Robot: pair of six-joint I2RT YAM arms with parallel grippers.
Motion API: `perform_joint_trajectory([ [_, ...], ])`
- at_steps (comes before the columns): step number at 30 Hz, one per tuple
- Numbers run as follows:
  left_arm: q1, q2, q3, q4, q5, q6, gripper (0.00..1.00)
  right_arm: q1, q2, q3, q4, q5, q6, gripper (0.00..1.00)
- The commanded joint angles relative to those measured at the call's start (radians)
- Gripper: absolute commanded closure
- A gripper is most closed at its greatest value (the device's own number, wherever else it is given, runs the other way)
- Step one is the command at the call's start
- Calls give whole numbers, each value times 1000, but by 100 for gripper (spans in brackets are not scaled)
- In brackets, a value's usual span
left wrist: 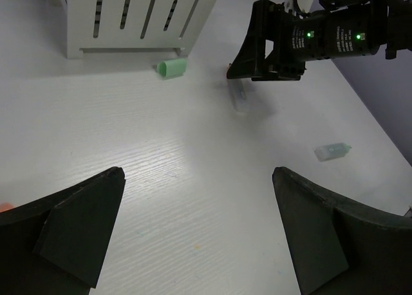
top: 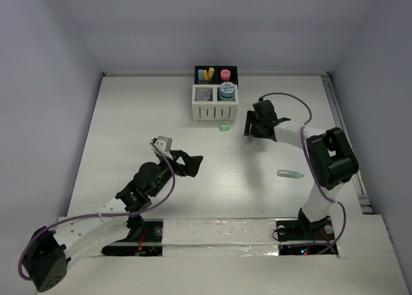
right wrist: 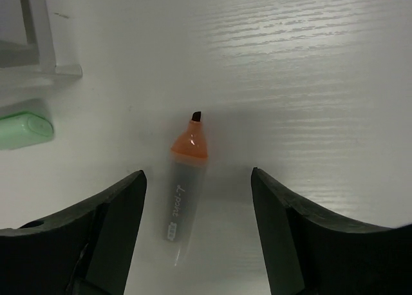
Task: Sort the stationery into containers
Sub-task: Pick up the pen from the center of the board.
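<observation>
A clear-bodied marker with an orange tip [right wrist: 183,192] lies flat on the white table. My right gripper [right wrist: 197,176] is open and straddles it, with a gap on each side. The left wrist view shows the same marker [left wrist: 239,98] under the right gripper [left wrist: 267,47]. The organiser [top: 201,112] stands at the back, with yellow and blue stubs, a pink stub and two round rolls in its bins. A green stub [top: 225,127] lies just in front of it. My left gripper [top: 187,163] hangs open over bare table, holding nothing.
A pale clear-green piece [top: 291,174] lies alone on the table to the right, near the right arm's base. The organiser's white slatted wall [left wrist: 129,18] and the green stub [left wrist: 172,67] lie ahead of the left gripper [left wrist: 198,172]. Walls enclose the table.
</observation>
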Motion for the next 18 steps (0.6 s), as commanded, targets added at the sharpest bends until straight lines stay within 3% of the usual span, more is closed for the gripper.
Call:
perform_joint_trajectory([
  [1, 2, 21, 34, 44, 26, -8, 1, 3, 31, 57, 13, -12, 13, 31],
  [3, 2, 33, 37, 49, 32, -10, 1, 3, 46, 60, 13, -15, 16, 42],
  [4, 2, 41, 38, 52, 35, -12, 1, 3, 54, 57, 16, -15, 20, 52],
  [6, 2, 49, 38, 61, 40, -18, 1, 3, 57, 46, 30, -12, 30, 55],
  [8, 2, 65, 37, 76, 50, -24, 1, 3, 59, 40, 35, -10, 28, 67],
  [11, 2, 105, 41, 105, 78, -38, 1, 3, 60, 37, 41, -18, 25, 77],
  [12, 2, 130, 47, 119, 95, -47, 1, 3, 47, 27, 55, -21, 27, 91],
  [16, 2, 199, 64, 145, 150, -62, 1, 3, 17, 6, 73, -19, 17, 94],
  [18, 2, 226, 79, 162, 164, -79, 1, 3, -4, 5, 56, -21, 10, 100],
])
